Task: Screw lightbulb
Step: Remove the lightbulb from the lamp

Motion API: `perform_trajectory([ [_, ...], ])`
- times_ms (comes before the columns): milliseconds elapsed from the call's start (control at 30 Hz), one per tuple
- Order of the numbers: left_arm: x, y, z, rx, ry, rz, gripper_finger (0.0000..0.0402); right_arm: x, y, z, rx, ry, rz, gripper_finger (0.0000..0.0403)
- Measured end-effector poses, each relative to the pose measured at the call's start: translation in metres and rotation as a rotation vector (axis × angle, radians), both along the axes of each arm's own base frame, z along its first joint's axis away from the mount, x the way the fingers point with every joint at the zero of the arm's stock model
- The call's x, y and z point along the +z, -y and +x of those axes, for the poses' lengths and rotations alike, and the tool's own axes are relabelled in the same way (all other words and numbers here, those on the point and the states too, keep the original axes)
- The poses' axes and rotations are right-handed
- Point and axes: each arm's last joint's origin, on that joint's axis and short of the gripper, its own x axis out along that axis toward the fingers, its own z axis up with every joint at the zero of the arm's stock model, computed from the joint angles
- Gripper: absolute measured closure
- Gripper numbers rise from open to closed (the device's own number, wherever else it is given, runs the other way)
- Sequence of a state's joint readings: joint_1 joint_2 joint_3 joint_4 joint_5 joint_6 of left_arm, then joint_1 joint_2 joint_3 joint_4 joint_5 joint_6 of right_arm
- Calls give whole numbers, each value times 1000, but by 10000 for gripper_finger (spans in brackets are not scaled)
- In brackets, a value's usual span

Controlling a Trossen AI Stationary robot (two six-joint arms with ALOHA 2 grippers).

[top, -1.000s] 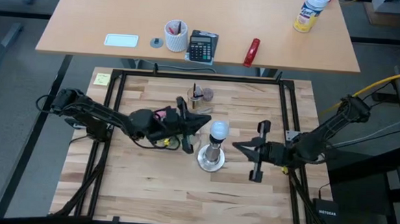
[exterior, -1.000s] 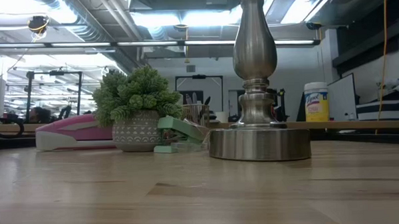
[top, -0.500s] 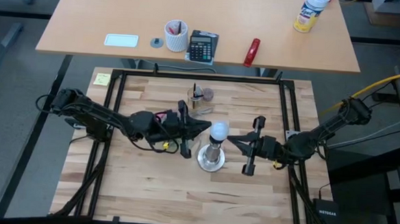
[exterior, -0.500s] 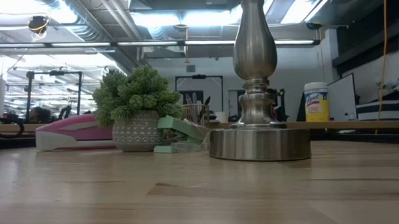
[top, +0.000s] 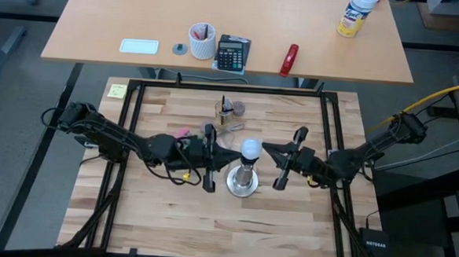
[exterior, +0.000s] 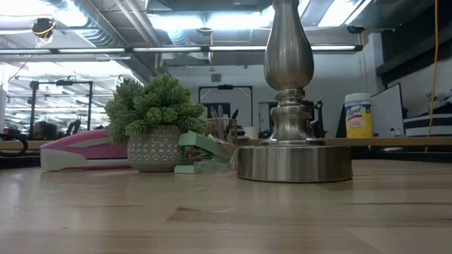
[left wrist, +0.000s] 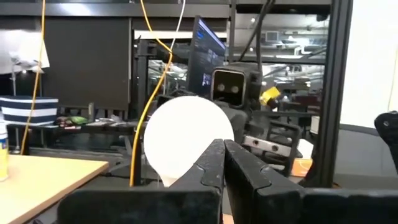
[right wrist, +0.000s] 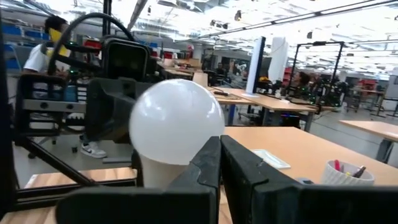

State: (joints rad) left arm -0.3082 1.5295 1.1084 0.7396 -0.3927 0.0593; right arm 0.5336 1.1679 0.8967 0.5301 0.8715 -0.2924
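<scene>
The left gripper (top: pixel 230 153) was at the left of the stand (top: pixel 242 179), with its fingers (left wrist: pixel 214 163) pressed together and holding nothing. The lightbulb (top: pixel 249 150) sat on top of the stand, in the middle of the table (top: pixel 177 220), between both grippers. The right gripper (top: pixel 268 150) was just beside it, also clenched and empty. In the low view only the stand's base and stem were seen; the bulb was cut off above.
</scene>
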Motion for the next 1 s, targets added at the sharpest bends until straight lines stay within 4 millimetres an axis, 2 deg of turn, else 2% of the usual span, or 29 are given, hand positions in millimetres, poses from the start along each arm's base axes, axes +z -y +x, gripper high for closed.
perform_trajectory([
  [233, 5, 6, -4, 8, 51, 48, 400, 2, 4, -1, -12, 5, -3, 386],
  [433, 15, 7, -9, 38, 148, 89, 400, 13, -6, -21, 63, 42, 5, 386],
  [600, 15, -2, -7, 84, 144, 58, 400, 15, -18, -30, 133, 48, 8, 386],
  [800, 11, -19, -1, 119, 111, 13, 400, 10, -25, -26, 192, 33, -22, 386],
  [1000, 4, -26, 4, 112, 39, -26, 400, 4, -17, -12, 143, 12, -37, 386],
])
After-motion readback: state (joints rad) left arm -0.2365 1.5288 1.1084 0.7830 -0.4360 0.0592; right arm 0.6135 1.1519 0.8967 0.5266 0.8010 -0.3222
